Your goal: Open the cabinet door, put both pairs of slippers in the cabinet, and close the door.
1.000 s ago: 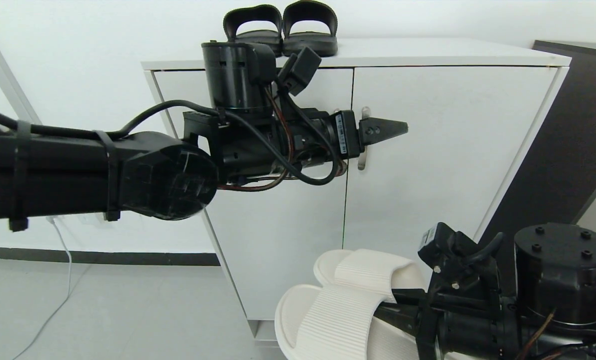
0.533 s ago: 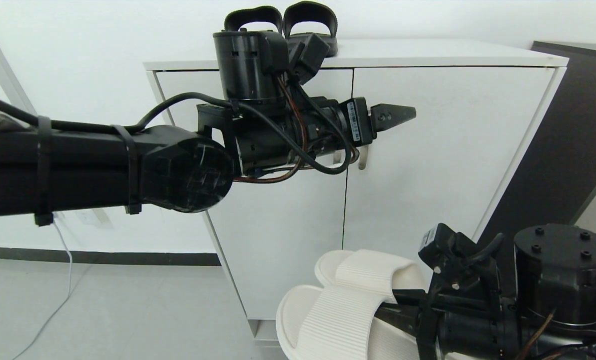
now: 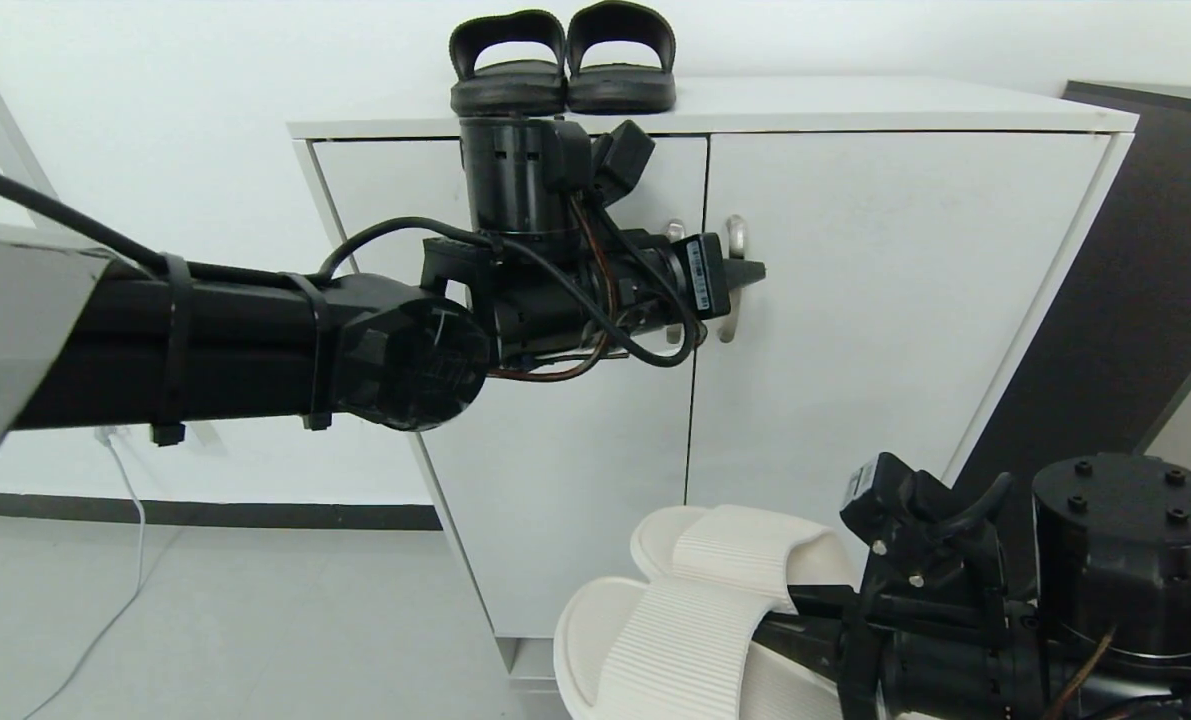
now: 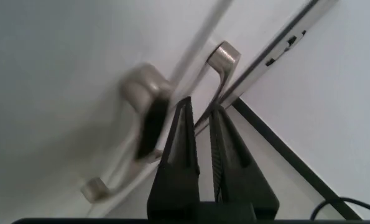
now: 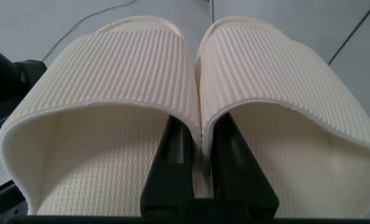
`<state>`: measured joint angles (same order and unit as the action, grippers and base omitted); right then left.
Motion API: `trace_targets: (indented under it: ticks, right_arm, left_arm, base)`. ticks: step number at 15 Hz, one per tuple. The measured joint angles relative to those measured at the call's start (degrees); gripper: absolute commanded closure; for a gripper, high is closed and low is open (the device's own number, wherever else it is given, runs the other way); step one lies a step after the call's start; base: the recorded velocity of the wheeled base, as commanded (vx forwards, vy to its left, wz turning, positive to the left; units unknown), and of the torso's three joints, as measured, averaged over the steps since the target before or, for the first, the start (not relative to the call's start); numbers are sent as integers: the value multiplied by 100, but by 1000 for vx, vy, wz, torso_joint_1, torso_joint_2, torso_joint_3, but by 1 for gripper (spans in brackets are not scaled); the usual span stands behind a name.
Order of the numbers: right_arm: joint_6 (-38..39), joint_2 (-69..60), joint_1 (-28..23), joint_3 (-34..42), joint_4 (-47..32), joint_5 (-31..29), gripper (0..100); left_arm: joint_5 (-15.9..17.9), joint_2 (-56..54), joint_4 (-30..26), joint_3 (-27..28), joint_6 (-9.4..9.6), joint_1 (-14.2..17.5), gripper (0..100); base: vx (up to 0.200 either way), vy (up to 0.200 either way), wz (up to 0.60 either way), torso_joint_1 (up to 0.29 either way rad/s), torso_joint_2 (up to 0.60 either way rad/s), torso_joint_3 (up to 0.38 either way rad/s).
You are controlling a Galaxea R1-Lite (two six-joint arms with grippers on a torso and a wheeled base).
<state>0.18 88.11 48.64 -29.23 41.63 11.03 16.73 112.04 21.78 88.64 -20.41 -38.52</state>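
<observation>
The white cabinet point(image 3: 905, 300) has both doors closed. A black pair of slippers point(image 3: 562, 60) rests on its top. My left gripper point(image 3: 755, 272) point(image 4: 200, 109) sits at the right door's handle point(image 3: 733, 235) point(image 4: 224, 57), beside the left door's handle point(image 3: 673, 232) point(image 4: 141, 93). Its fingers stand close together with a thin gap, tips at the bar; whether the bar lies between them is unclear. Low in front of the cabinet, my right gripper point(image 3: 790, 605) point(image 5: 200, 134) is shut on the touching inner walls of the white pair of slippers point(image 3: 695, 600) point(image 5: 129, 81).
A dark panel point(image 3: 1135, 300) stands against the cabinet's right side. A white cable point(image 3: 125, 560) hangs down the wall to the floor at the left. Open grey floor lies left of the cabinet's base.
My left gripper has come down and drawn back leftward, from past the right door's handle to right at it. The right arm and the white slippers have kept still.
</observation>
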Motion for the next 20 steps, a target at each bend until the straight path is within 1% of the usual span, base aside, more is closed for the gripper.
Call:
trace_targets:
  ticks: [3,6,11,13,15,16,18,20]
  right_arm:
    - [0,-7,9,13,-2,18,100]
    - [0,-20,48,62,-6,67,100]
    - [-138,-278,286,394,-17,916,100]
    - [-188,-346,328,479,-20,944,100]
    - [-199,-350,354,528,-17,950,100]
    - [-199,-350,362,540,-17,946,100]
    - [-207,-350,389,560,-20,937,100]
    - [-207,-350,422,567,-9,924,100]
  left_arm:
    - [18,-80,24,-167,0,-21,100]
    - [27,-290,51,-462,-12,-102,100]
    - [21,-750,158,-1139,16,-340,100]
    - [16,-987,172,-1412,29,-444,100]
    - [16,-1196,222,-1637,38,-472,100]
    - [18,-1292,334,-1769,38,-472,100]
    - [24,-1409,477,-1932,33,-358,100]
    - [29,-1417,514,-1963,11,-133,100]
  base:
    - [0,0,0,0,0,0]
    - [0,0,0,0,0,0]
    - [0,0,0,0,0,0]
    - [0,0,0,0,0,0]
    - [0,0,0,0,0,0]
    - [0,0,0,0,0,0]
    - [0,0,0,0,0,0]
    - [0,0,0,0,0,0]
